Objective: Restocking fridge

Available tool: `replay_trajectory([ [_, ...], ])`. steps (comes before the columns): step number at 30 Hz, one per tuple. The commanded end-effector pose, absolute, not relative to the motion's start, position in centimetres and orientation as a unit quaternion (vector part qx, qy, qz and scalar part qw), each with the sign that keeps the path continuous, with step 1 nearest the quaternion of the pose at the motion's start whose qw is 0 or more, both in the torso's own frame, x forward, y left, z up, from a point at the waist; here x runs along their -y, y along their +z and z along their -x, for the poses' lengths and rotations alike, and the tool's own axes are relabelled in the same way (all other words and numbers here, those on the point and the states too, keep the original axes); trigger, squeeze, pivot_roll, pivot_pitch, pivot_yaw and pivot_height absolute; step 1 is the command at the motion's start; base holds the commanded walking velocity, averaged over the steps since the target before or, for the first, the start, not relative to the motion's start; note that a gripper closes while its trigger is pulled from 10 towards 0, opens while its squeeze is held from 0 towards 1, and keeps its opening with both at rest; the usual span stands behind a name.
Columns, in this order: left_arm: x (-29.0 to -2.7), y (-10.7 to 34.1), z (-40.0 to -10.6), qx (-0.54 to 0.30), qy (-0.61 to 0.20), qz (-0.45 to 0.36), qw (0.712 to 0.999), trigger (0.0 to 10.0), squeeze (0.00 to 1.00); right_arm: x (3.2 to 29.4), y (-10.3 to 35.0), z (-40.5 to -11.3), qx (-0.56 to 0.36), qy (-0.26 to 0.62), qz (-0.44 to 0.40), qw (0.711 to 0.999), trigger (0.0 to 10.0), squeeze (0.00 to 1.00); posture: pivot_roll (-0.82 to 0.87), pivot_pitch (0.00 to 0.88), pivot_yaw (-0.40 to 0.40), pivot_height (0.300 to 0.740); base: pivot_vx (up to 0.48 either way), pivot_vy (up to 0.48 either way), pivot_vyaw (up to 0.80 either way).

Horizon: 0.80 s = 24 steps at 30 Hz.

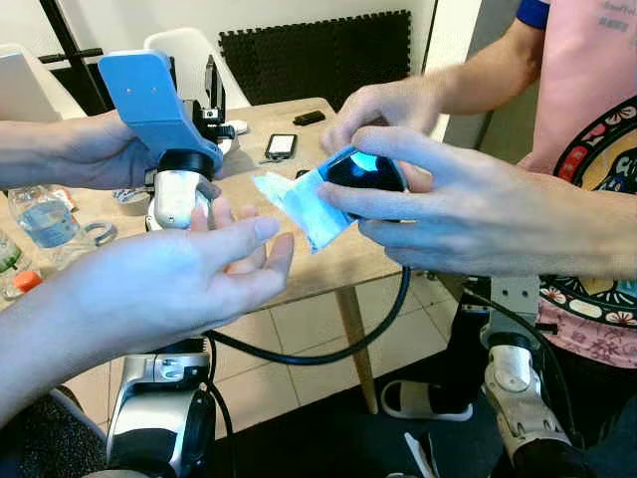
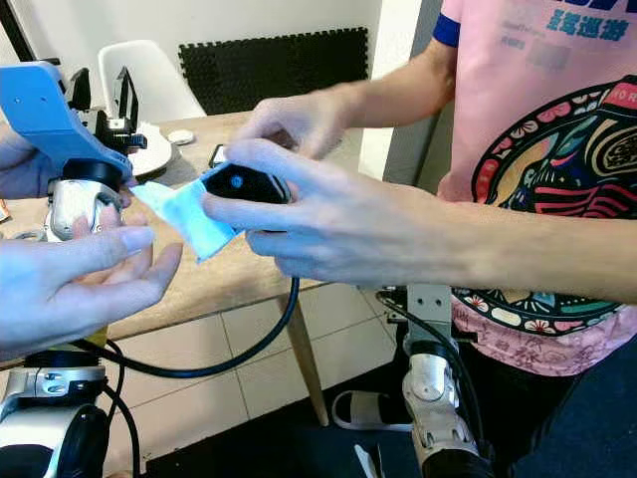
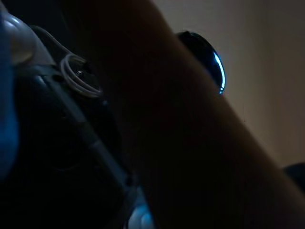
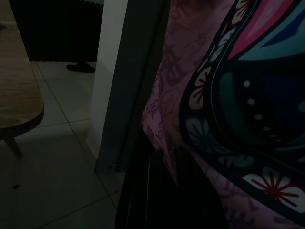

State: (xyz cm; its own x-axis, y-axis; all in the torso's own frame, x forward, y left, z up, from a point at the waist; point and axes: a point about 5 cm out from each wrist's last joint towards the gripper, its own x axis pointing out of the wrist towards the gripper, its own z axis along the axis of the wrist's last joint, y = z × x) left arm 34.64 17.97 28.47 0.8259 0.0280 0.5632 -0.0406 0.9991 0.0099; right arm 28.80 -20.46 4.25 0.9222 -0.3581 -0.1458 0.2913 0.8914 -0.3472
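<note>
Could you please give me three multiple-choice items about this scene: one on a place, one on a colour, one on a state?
1. Where does the phone lie?
A. on the wooden table
B. on the tiled floor
C. on the white chair

2. What colour is the shirt of the person on the right?
A. green
B. pink
C. grey

3. How is the small black device held?
A. lying free on the table
B. hanging from its cable
C. held in the person's hands, against a light blue cloth

Answers: 1 A, it rests flat on the tabletop; 2 B, pink with a printed pattern; 3 C, fingers wrap around it.
</note>
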Motion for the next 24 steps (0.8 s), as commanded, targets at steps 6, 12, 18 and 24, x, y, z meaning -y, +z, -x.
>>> replay_trajectory([
  [6, -17.96, 28.33, -34.77, 0.288, 0.014, -0.025, 0.957, 10.0, 0.00, 20.68, 4.41, -28.99, -0.100, -0.176, 0.156, 0.967, 10.0, 0.00, -0.01, 0.000, 0.010, 0.740, 0.000, 0.000, 0.00],
  [12, -17.94, 28.39, -34.78, 0.289, 0.013, -0.025, 0.957, 10.0, 0.00, 20.69, 4.36, -29.01, -0.100, -0.177, 0.155, 0.967, 10.0, 0.00, -0.01, 0.000, 0.011, 0.740, 0.000, 0.000, 0.00],
  [18, -17.91, 28.42, -34.79, 0.289, 0.012, -0.025, 0.957, 10.0, 0.00, 20.73, 4.34, -28.99, -0.100, -0.177, 0.155, 0.967, 10.0, 0.00, -0.01, 0.000, 0.012, 0.740, 0.000, 0.000, 0.00],
  [24, -17.90, 28.49, -34.79, 0.290, 0.012, -0.025, 0.957, 10.0, 0.00, 20.74, 4.34, -28.99, -0.100, -0.178, 0.155, 0.967, 10.0, 0.00, -0.01, 0.000, 0.012, 0.740, 0.000, 0.000, 0.00],
])
